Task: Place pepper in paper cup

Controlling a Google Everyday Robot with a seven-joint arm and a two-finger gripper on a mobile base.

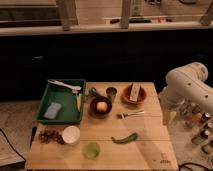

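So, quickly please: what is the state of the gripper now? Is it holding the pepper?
Gripper: at the right edge of the table, not holding the pepper, which lies on the wood apart from it. Open or closed cannot be told.

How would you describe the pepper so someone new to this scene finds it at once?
On the wooden table, look at the near half, right of centre, just below the fork. The pepper lies flat there: long, slender, curved and green, unlike the round light-green cup to its left. The gripper hangs at the table's right edge, away from it.
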